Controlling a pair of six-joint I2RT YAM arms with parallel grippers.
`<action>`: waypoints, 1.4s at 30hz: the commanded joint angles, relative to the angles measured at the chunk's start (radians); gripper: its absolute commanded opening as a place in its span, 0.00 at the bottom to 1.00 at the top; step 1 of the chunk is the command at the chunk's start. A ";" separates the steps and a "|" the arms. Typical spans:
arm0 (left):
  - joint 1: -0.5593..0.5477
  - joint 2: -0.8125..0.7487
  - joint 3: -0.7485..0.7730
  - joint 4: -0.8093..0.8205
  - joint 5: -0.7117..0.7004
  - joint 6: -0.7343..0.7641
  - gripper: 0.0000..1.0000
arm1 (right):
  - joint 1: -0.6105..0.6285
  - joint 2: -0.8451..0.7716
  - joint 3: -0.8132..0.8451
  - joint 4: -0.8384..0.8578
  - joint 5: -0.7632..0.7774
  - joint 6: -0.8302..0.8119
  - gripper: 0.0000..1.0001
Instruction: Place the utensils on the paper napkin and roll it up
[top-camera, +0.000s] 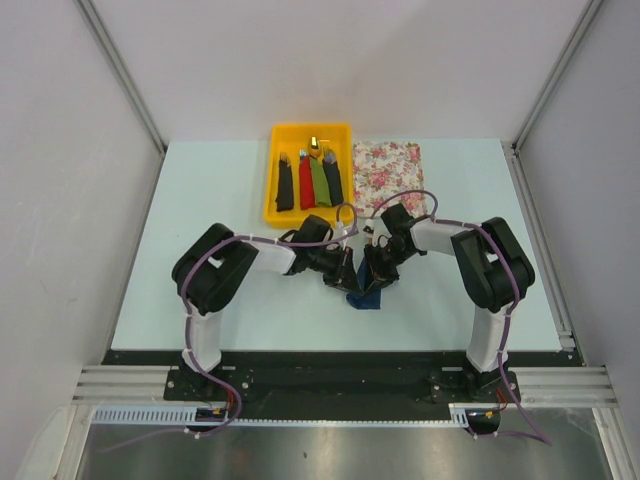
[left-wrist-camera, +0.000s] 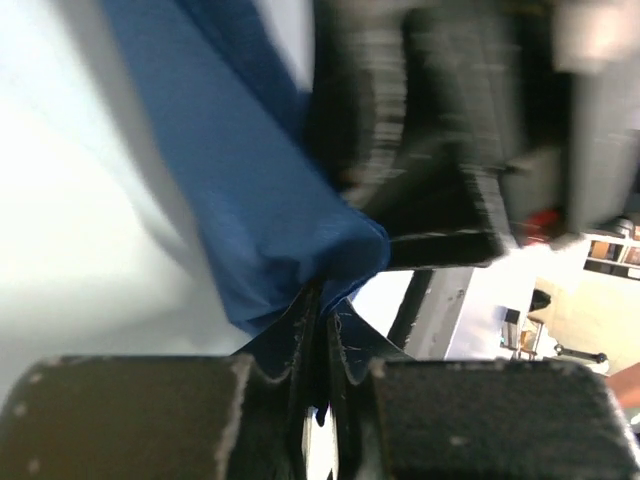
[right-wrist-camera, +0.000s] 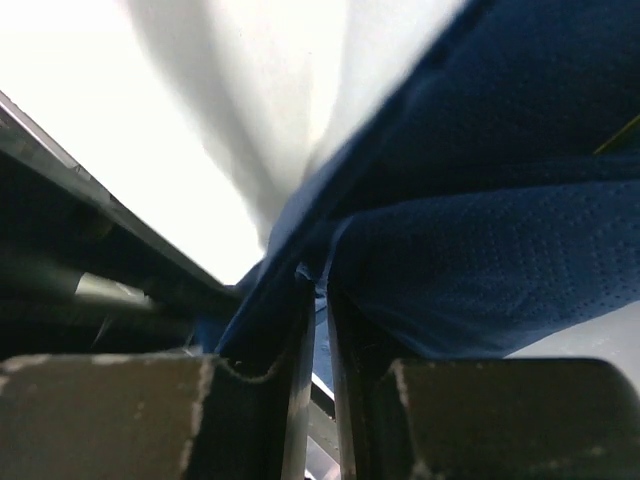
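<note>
I see the thin, dark navy-blue paper napkin (top-camera: 368, 298) gathered into a crumpled bunch over the middle of the pale counter (top-camera: 200, 200), hanging between both arms. My left gripper (left-wrist-camera: 318, 305) is pinching one fold of the napkin, its fingers nearly touching. My right gripper (right-wrist-camera: 314, 285) pinches another fold the same way. Beyond them a yellow plastic tray (top-camera: 283, 217) holds narrow black, red and green bundles (top-camera: 308, 182). A white-and-pink floral rectangular mat (top-camera: 388, 176) lies just beside the tray, on the right arm's side.
</note>
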 joint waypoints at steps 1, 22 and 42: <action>-0.001 0.057 0.069 -0.174 -0.149 0.095 0.10 | 0.029 0.068 -0.026 0.121 0.151 -0.021 0.19; 0.002 0.085 0.103 -0.261 -0.201 0.111 0.00 | -0.134 -0.124 -0.044 0.168 -0.133 0.069 0.27; 0.002 -0.018 0.087 -0.145 -0.128 0.085 0.00 | -0.123 0.005 -0.136 0.266 -0.042 0.049 0.17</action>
